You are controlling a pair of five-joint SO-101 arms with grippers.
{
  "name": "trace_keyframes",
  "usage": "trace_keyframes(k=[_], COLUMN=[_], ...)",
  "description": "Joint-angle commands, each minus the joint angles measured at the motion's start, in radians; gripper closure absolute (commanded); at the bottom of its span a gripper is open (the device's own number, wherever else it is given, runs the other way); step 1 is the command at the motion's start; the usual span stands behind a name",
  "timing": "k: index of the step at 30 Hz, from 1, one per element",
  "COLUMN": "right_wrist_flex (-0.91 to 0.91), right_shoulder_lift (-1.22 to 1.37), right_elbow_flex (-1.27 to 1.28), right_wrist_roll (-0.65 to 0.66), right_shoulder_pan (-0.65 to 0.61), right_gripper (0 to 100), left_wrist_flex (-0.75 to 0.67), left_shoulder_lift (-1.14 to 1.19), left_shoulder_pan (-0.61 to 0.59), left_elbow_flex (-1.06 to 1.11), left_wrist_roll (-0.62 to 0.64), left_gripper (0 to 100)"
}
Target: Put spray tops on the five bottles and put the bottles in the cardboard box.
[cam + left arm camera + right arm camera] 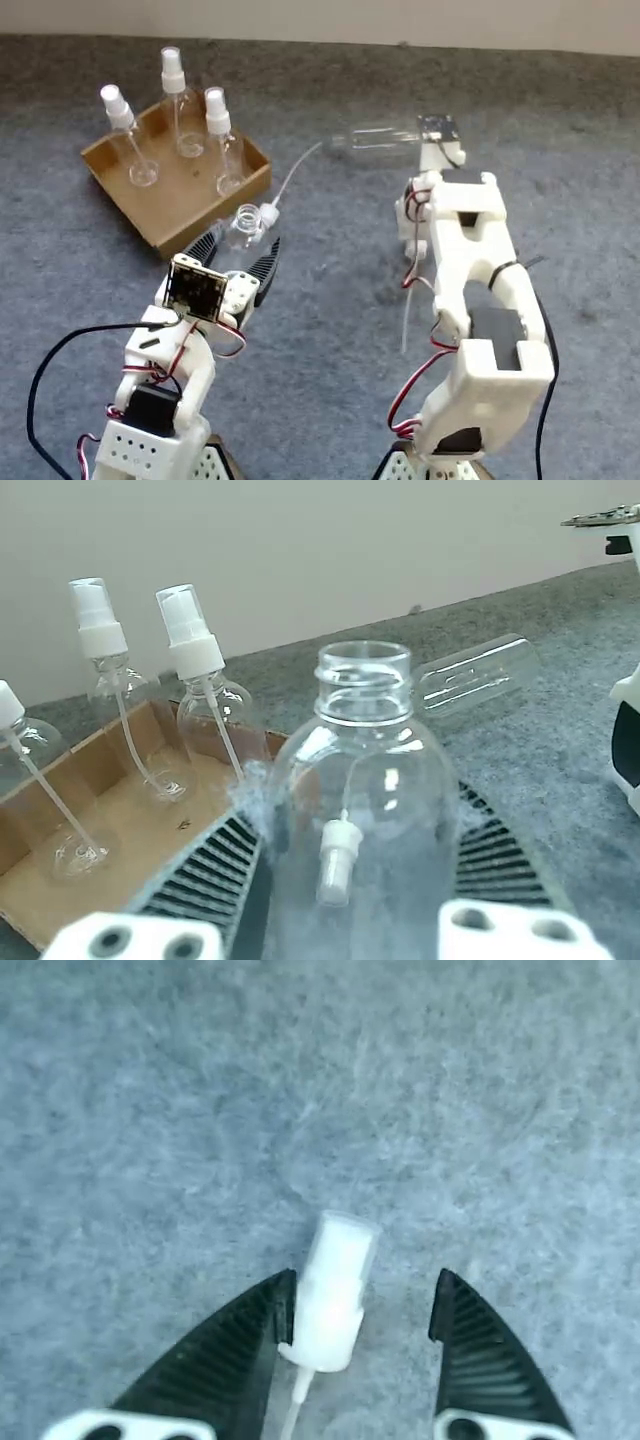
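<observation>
Jaws on our left gripper (246,238) clamp a clear uncapped plastic bottle (362,750) right of the brown cardboard box (97,165); on our right gripper (366,1278) they stand apart around a white spray top (332,1280).

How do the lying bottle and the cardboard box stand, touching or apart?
Apart. The high view shows carpet between the lying bottle and the cardboard box.

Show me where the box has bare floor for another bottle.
Bare: the box floor toward its near corner, in front of the three capped bottles. Crowded: its far side, and outside the near wall, where the left gripper holds the open bottle.
</observation>
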Motion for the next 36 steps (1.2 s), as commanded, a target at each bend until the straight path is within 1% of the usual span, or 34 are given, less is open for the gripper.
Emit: trace_keyframes(k=[1,3,6,18,22,26,28,32,36], right_wrist_flex=[0.007,0.007,0.007,0.008,0.008,0.008,0.008,-0.021,-0.025], right_shoulder_lift=[-0.008,-0.008,-0.008,-0.005,-0.005,-0.007,-0.007,-0.007,-0.005], right_elbow_flex=[-0.047,-0.047,-0.047,0.015,0.041,0.041,0.041,0.041,0.044], right_wrist_roll=[0.005,-0.009,-0.069,-0.087,-0.140,-0.150,-0.150,-0.150,-0.150], right_shoulder_pan=[-0.047,-0.061,-0.065,-0.065,-0.061,-0.061,-0.059,-0.059,-0.061], right_gripper=[79.6,79.6,79.6,79.6,79.6,79.7,81.7,90.3,90.9], left_wrist_flex=[0.003,0.003,0.003,0.003,0.003,0.005,0.005,0.005,0.005], left_shoulder_lift=[-0.008,-0.008,-0.008,-0.008,-0.008,-0.008,-0.008,-0.008,-0.008], left_shoulder_pan=[0.015,0.015,0.015,0.015,0.015,0.015,0.013,0.015,0.015], left_elbow_flex=[0.022,0.022,0.022,0.022,0.022,0.022,0.022,0.022,0.022], left_wrist_roll=[-0.009,-0.009,-0.011,-0.012,-0.012,-0.012,-0.012,-0.012,-0.012], left_gripper=[91,91,91,91,91,91,91,91,91])
